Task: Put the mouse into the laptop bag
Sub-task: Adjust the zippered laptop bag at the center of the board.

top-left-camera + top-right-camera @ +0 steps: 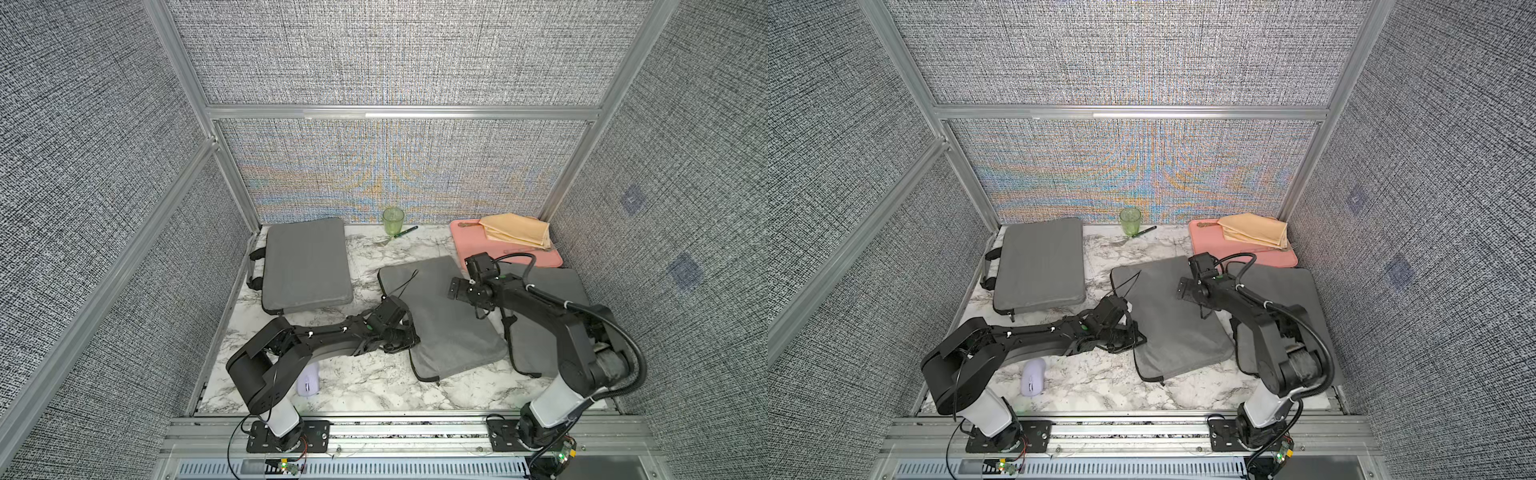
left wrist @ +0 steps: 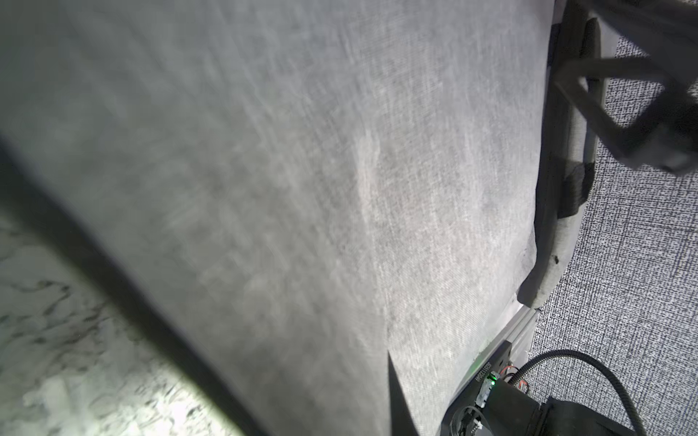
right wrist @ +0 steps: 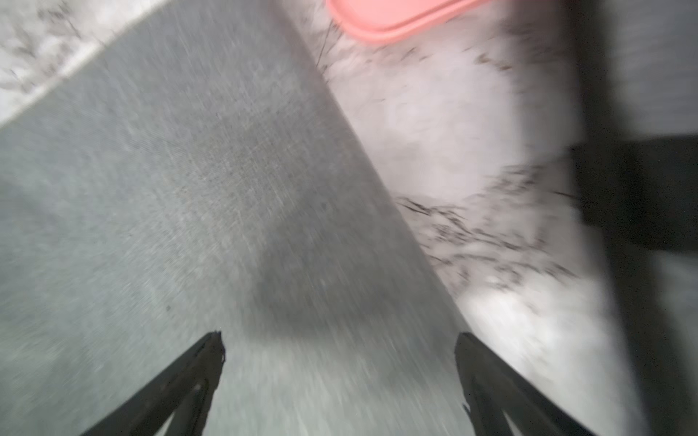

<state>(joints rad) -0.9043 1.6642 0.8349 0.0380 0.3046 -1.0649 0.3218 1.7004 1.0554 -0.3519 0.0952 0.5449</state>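
Jaws of the left gripper (image 1: 402,338) are sitting pinched shut at the laptop bag's (image 1: 444,324) near-left edge, with the mouse (image 1: 1033,377) lying nearer, by that arm's base. Over the bag the right gripper (image 3: 340,339) is hanging wide; it should probably be lining up squarely on the bag's opening edge.

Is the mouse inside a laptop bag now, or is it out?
Out. The mouse lies on the marble table near its front edge, apart from the nearest grey bag.

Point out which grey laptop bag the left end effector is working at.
The middle bag, lying askew between the other two: only its left edge meets the left end effector.
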